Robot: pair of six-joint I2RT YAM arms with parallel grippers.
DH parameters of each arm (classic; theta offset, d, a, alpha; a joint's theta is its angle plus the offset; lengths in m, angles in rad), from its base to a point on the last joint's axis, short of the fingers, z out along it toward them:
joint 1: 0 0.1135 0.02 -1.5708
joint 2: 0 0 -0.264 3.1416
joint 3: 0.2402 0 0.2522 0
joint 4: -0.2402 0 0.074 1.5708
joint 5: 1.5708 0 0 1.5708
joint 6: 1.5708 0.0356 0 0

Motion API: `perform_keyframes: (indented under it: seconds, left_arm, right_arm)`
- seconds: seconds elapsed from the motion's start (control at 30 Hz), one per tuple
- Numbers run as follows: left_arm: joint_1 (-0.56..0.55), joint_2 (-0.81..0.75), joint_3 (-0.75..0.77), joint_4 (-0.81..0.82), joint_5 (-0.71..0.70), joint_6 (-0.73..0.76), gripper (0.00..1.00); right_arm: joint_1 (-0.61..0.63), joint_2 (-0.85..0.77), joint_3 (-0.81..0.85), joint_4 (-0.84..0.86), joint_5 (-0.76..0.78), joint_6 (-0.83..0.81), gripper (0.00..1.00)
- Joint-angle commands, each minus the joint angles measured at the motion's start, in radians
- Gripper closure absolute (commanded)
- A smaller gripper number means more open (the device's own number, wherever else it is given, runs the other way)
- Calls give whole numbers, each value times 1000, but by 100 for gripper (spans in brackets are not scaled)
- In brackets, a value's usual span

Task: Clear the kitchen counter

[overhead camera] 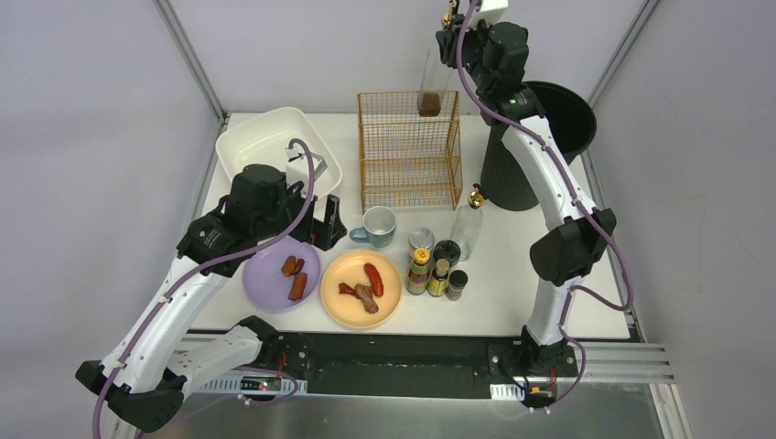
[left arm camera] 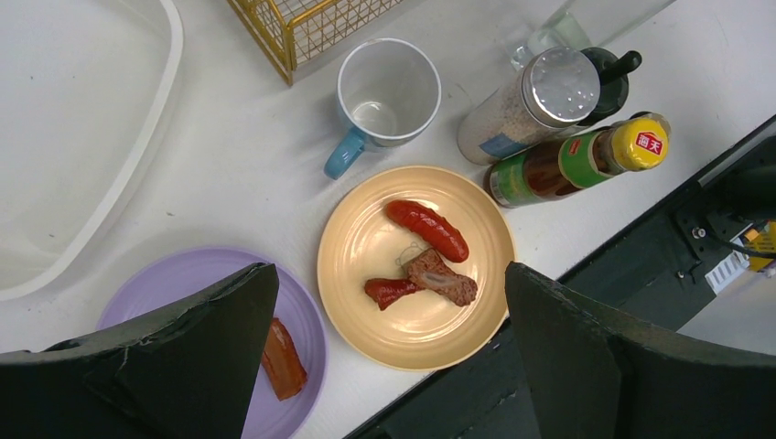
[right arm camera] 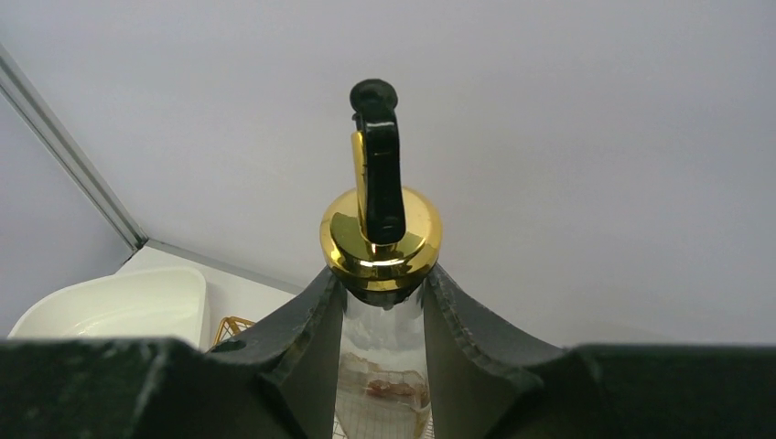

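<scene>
Right gripper point(right arm camera: 382, 291) is clamping the neck of a glass pourer bottle point(right arm camera: 381, 366) just under its gold collar, holding it up off the kitchen counter point(overhead camera: 499, 309), which is lying flat and white beneath both arms, between their bases and the back wall. That bottle is probably handling as smooth, brittle and bottom-heavy, since only a little dark liquid is sitting at its base; the collar is likely acting as a stop against slipping, so the neck seems the right hold. Only the right wrist view is showing the fingers pinching below the collar, while only the top view is showing the bottle hanging over the back edge of the wire basket point(overhead camera: 409, 151), near the black bin point(overhead camera: 563, 114). Left gripper point(left arm camera: 389, 274) is hovering with jaws spread wide and nothing in them above the yellow plate point(left arm camera: 352, 274) and purple plate point(left arm camera: 183, 274). Its wrist view is revealing food pieces, an empty mug point(left arm camera: 389, 91) and a yellow-capped sauce bottle point(left arm camera: 572, 160) in detail the top view is blurring.
</scene>
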Motion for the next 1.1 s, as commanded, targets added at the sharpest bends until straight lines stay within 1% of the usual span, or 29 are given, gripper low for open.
perform_keyframes:
  seconds: [0.0, 0.1, 0.37, 0.73, 1.07]
  left_arm:
    - [-3, -14, -13, 33, 23, 3, 0]
    - [-2, -15, -14, 33, 26, 1, 0]
    - [-1, -12, -18, 32, 22, 1, 1]
    - [-2, -21, -17, 31, 12, 1, 0]
    - [-1, -30, -23, 26, -4, 5, 0]
  right_arm:
    - [-7, -3, 87, 181, -46, 38, 100]
    - [-13, 7, 75, 181, -50, 41, 100]
    - [-20, 4, -26, 215, -81, 46, 100]
    - [-27, -7, -146, 208, -97, 45, 100]
    - [-27, 12, -193, 186, -97, 36, 100]
